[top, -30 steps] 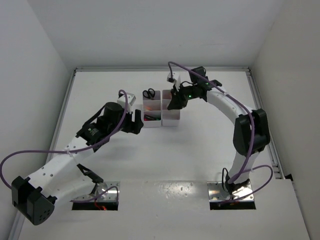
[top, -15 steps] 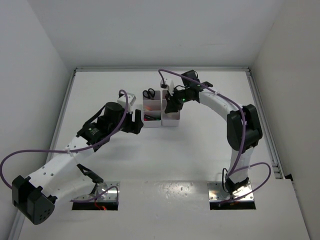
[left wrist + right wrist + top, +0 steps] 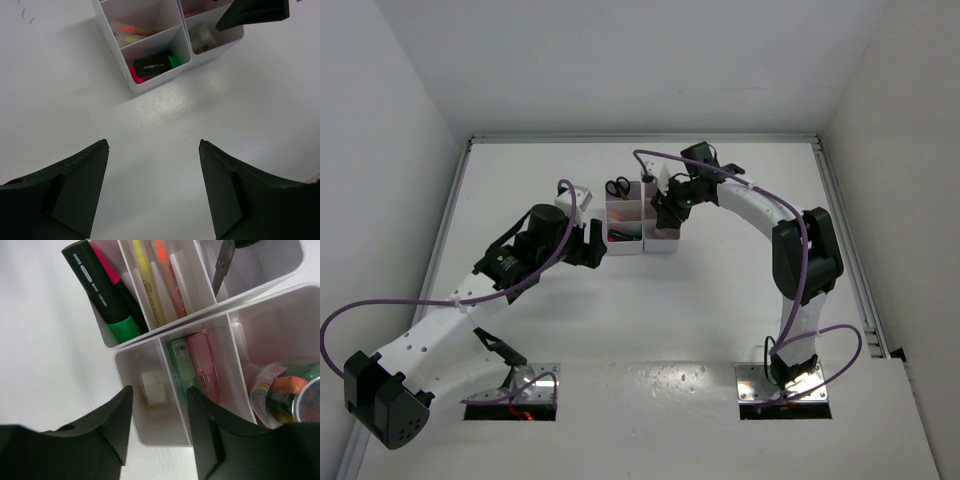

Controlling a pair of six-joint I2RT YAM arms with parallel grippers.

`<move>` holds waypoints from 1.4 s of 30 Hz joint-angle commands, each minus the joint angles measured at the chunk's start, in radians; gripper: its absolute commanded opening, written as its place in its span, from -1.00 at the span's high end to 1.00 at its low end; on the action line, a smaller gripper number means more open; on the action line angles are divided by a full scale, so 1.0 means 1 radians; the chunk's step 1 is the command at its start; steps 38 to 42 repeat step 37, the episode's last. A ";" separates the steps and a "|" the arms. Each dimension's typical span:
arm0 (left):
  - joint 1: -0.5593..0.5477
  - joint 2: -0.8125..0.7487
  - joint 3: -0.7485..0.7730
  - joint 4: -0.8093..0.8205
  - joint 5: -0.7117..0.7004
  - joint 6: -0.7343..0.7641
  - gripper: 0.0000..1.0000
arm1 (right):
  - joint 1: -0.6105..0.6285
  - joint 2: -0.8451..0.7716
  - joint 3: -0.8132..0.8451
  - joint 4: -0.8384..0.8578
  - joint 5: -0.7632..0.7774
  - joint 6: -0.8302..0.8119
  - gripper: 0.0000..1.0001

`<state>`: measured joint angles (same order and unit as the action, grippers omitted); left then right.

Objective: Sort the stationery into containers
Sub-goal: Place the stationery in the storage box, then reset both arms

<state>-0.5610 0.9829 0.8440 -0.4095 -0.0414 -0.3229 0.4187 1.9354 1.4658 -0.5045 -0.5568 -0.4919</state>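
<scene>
Two white three-compartment containers stand side by side, the left one (image 3: 609, 228) and the right one (image 3: 663, 246). The left one (image 3: 111, 342) holds green (image 3: 102, 292) and pink (image 3: 106, 265) black-capped highlighters, yellow (image 3: 142, 280) and pink (image 3: 167, 275) sticks, and scissors (image 3: 223, 260). The right one (image 3: 150, 440) holds a small beige block (image 3: 154, 389), a green item (image 3: 181, 362) and a pink tube (image 3: 202, 362). My right gripper (image 3: 160, 391) is open and empty just above the block's compartment. My left gripper (image 3: 154, 144) is open and empty over bare table, short of the left container (image 3: 131, 86).
A colourful tape roll (image 3: 287, 390) fills the right container's far compartment. The right gripper's finger (image 3: 255, 12) shows over that container in the left wrist view. White walls enclose the table on three sides.
My right gripper has moved down over the right container's near end. The left arm has not moved.
</scene>
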 commanded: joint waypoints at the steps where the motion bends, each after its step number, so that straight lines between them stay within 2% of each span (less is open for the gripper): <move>1: 0.010 -0.003 0.000 0.029 -0.002 0.002 -0.58 | 0.000 -0.016 0.008 0.001 -0.015 -0.040 0.03; 7: 0.010 -0.003 0.000 0.029 -0.002 0.002 -0.58 | 0.000 -0.099 0.008 -0.037 -0.101 -0.010 -0.06; 9: 0.010 -0.003 0.000 0.029 -0.002 0.002 -0.52 | -0.012 -0.171 -0.005 -0.011 -0.129 0.039 0.13; 10: 0.010 -0.013 0.000 0.029 -0.002 0.002 -0.43 | -0.024 -0.200 -0.016 0.013 -0.129 0.138 0.23; 11: 0.010 -0.013 0.000 0.029 -0.002 0.002 -0.05 | -0.024 -0.234 -0.044 0.033 -0.058 0.174 0.26; 13: 0.010 -0.023 0.000 0.029 -0.012 0.002 0.54 | -0.024 -0.353 -0.109 0.145 0.120 0.295 0.24; 14: 0.010 -0.023 0.000 0.029 -0.027 0.002 0.76 | -0.035 -0.396 -0.192 0.199 0.349 0.338 0.11; 15: 0.010 -0.032 0.000 0.029 -0.040 0.002 0.92 | -0.035 -0.438 -0.231 0.287 0.457 0.369 -0.34; 16: 0.010 -0.032 0.000 0.029 -0.058 -0.008 0.92 | -0.056 -0.516 -0.287 0.314 0.617 0.381 -0.61; 17: 0.010 -0.032 0.000 0.029 -0.067 -0.008 0.88 | -0.066 -0.557 -0.318 0.340 0.688 0.392 -0.86; 18: 0.010 -0.042 0.000 0.029 -0.078 -0.018 0.32 | -0.075 -0.596 -0.344 0.381 0.759 0.403 -0.99; 19: 0.010 -0.043 0.000 0.029 -0.095 -0.018 -0.10 | -0.084 -0.633 -0.369 0.382 0.850 0.414 -1.00; 21: 0.010 -0.043 0.000 0.029 -0.144 -0.028 -0.73 | -0.107 -0.726 -0.421 0.370 0.900 0.414 -1.00; 23: 0.010 -0.032 0.000 0.029 -0.173 -0.039 -0.94 | -0.121 -0.774 -0.479 0.339 1.026 0.456 -1.00; 27: 0.010 -0.001 0.000 0.020 -0.228 -0.048 -0.99 | -0.130 -0.852 -0.581 0.249 1.155 0.502 -1.00; 30: 0.010 0.008 0.000 0.020 -0.265 -0.058 -0.99 | -0.130 -0.927 -0.676 0.212 1.141 0.538 -1.00; 33: 0.010 0.008 -0.010 0.011 -0.313 -0.058 -0.99 | -0.139 -1.025 -0.804 0.256 1.083 0.517 -1.00; 36: 0.010 -0.001 -0.010 0.011 -0.322 -0.058 -0.99 | -0.139 -1.024 -0.815 0.247 1.083 0.582 -1.00; 42: 0.010 -0.001 -0.010 0.011 -0.322 -0.058 -0.99 | -0.139 -1.024 -0.815 0.247 1.059 0.582 -1.00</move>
